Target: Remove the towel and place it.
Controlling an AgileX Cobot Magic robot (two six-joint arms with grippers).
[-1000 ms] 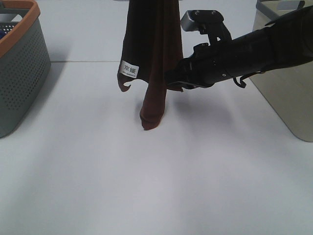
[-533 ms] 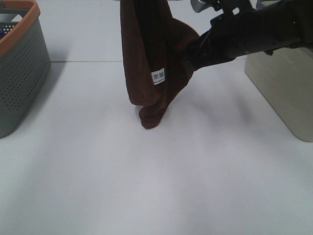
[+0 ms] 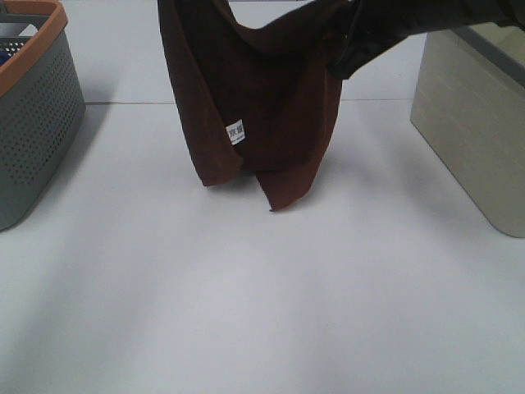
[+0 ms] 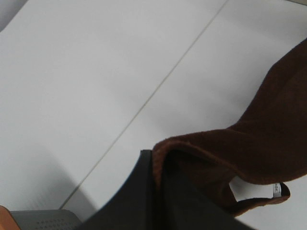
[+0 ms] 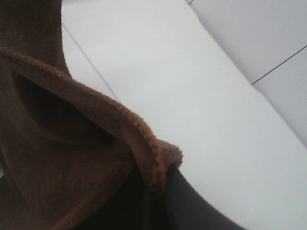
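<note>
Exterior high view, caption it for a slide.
Dark maroon plush towel hangs spread over the white table, one corner clamped in the black right gripper, between grey basket and beige bin.

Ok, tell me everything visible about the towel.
The towel is dark maroon-brown plush cloth with a small white tag at one edge. It hangs spread in the air and sags between its two upper corners. One is pinched by the left fingers, the other by the right fingers. Its lower corners droop close to the white table.
</note>
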